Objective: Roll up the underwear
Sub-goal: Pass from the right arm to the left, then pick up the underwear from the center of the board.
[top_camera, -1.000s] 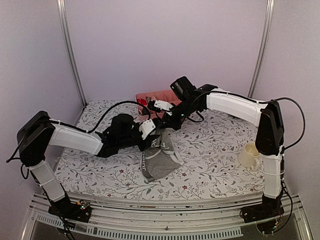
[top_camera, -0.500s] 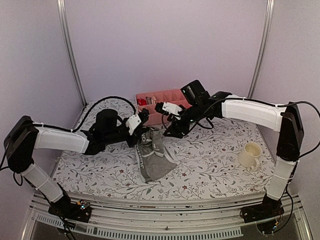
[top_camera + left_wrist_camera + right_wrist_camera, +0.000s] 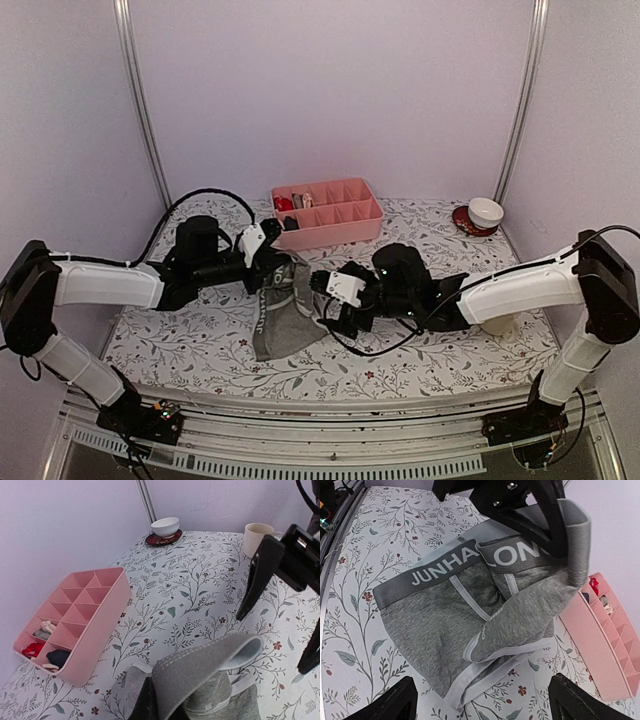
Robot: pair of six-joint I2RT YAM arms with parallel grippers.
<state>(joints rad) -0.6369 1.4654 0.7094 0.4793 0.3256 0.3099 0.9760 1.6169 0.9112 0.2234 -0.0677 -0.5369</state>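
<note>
Grey boxer-briefs (image 3: 283, 322) lie mid-desk (image 3: 430, 262) on the floral cover. The left pincer (image 3: 272, 263) is clamped on a raised fold — the right pincer (image 3: 325, 302) gapes wide just beside the cloth.

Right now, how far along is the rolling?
Done: the underwear is partly folded, one side doubled over. In hand: the left gripper, shut, holds an edge up off the table; the right gripper hangs open beside it. Left: the whole roll; no rolled part shows.
</note>
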